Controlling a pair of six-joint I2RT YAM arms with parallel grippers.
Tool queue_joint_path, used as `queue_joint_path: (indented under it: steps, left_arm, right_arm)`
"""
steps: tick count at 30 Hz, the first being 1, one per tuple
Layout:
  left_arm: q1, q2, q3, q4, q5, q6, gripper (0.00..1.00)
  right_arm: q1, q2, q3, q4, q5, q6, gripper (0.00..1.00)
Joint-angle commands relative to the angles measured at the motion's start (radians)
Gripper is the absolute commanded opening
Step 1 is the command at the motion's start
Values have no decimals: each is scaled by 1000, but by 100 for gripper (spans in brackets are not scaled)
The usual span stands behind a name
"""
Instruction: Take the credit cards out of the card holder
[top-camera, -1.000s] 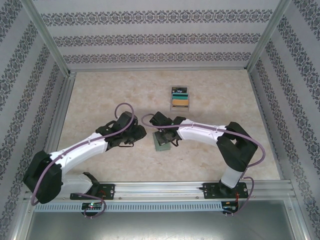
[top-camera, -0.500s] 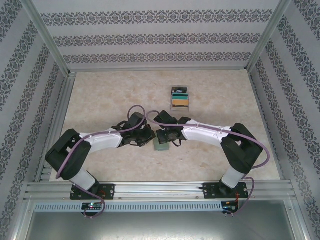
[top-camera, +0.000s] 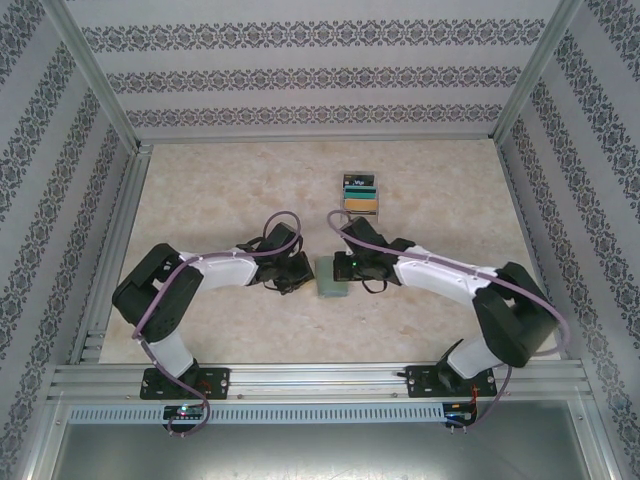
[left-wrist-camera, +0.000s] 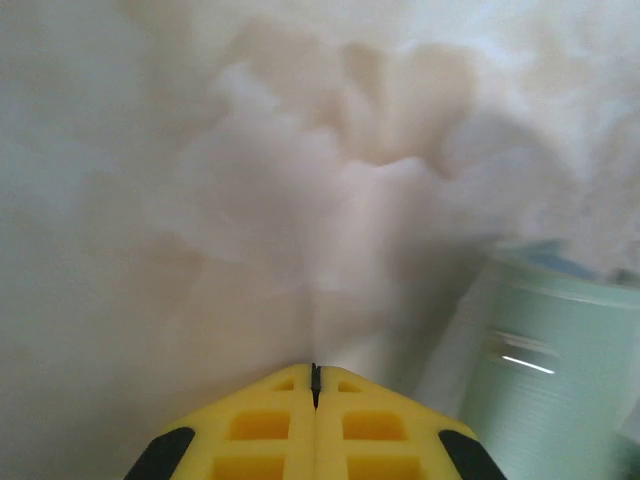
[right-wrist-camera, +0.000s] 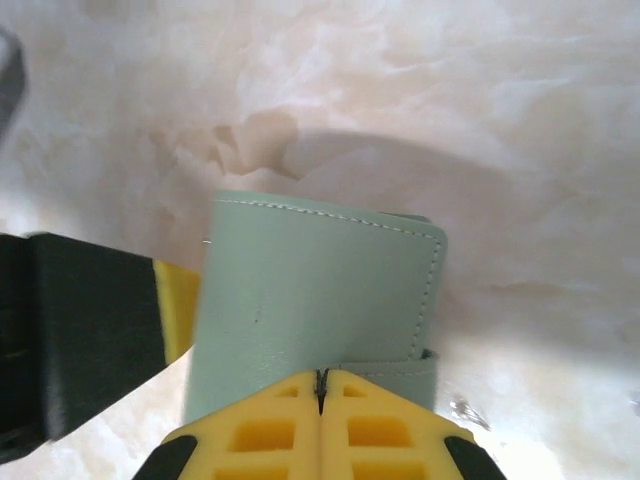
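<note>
Where my two arms meet on the marbled beige bench (top-camera: 200, 200), the card holder (right-wrist-camera: 320, 300) lies flat and folded: smooth dull green, pale stitching, rounded corners. My right claw (right-wrist-camera: 322, 378), its yellow waffle-moulded fingers pressed together, hides the holder's near edge; whether it touches, I cannot tell. My left claw (left-wrist-camera: 315, 372), likewise closed on nothing, sits just beside the holder, which is blurred in its wrist view. The credit cards (top-camera: 361, 197) lie staggered, close together.
</note>
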Motion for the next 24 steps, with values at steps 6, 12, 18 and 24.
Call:
queue_joint_path:
  steps: [6, 12, 18, 24]
  left_arm:
    - [5, 13, 52, -126, -43, 69, 0]
    - [6, -88, 104, -157, -69, 106, 7]
    - [4, -101, 143, -69, 3, 98, 5]
    - [-7, 5, 124, 48, 89, 34, 4]
  right_arm:
    - [-50, -95, -56, 42, -57, 26, 0]
    - [-33, -35, -52, 83, -53, 38, 0]
    - [-3, 60, -7, 112, -55, 34, 0]
    - [14, 110, 11, 129, -59, 37, 0]
